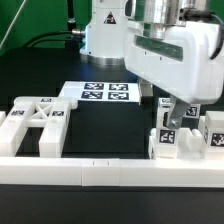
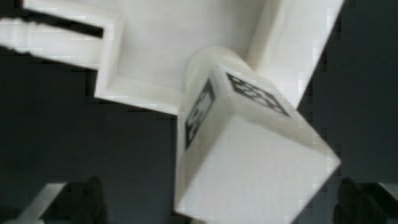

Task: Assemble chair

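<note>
Aligning the gripper point(image 1: 176, 118) to the tagged block point(image 2: 249, 140) is the step in hand, as judged from the two views.

1. Location. The tagged block point(image 1: 168, 141) stands near the bench corner at the exterior view's right, just behind the border rail point(image 1: 90, 172) along the near edge. More chair parts point(image 1: 213, 130) sit just beside it, toward the right edge. The X-braced frame point(image 1: 35, 120) rests near the opposite corner, at the exterior view's left. The marker board point(image 1: 100, 93) lies mid-bench toward the far edge.

2. Jaw state. In the wrist view the fingers point(image 2: 71, 202) appear as dim shapes spread wide on either side of the block. Neither touches it, and nothing is held.

3. Alignment. The block lies diagonally across the wrist view, so its flat faces are not square to the jaws. Rotate the wrist until the pads face two parallel sides before descending.

4. Descent. Lower straight down and centred, so that both pads meet the block together. One-sided contact is likely to tip it or push it into the neighbouring parts.

5. Grasp. Close on plain faces, low enough to be firm but clear of the bench surface.
</note>
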Motion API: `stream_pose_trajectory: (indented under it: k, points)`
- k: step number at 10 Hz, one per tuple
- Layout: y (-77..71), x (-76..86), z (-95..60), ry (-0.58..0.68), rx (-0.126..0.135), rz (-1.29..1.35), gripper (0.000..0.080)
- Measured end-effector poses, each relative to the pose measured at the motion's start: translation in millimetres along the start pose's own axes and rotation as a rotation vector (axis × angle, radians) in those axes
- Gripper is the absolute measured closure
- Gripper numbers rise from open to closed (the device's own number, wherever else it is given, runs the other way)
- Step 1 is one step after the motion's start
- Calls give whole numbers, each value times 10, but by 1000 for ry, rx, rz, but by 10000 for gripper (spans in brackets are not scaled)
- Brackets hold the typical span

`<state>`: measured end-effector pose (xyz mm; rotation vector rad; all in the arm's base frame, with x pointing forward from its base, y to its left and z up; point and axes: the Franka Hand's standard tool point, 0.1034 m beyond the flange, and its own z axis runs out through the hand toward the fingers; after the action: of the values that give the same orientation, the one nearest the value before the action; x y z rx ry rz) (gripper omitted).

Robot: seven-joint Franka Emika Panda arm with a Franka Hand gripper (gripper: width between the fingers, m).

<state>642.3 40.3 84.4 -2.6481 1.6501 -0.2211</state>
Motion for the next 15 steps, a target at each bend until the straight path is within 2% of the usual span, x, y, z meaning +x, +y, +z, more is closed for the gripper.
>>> stream_pose_trajectory:
  k: [2, 3, 5, 8, 9, 11, 12, 13, 14, 15]
  points:
    - [-102, -73, -15, 27, 28, -247, 151]
    - [-124, -97, -18, 30, 33, -332, 151]
    - [-117, -59, -19, 40, 29, -440, 151]
    - [-141, -85, -19, 59, 30, -637, 151]
    - [-160, -129, -19, 58, 33, -640, 150]
    - [-148, -116, -16, 54, 29, -646, 151]
    - [-113, -104, -11, 28, 10, -643, 151]
    - [-59, -49, -27, -26, -29, -633, 151]
    - [-16, 16, -47, -66, -51, -658, 151]
    - [10, 89, -71, -92, -58, -662, 151]
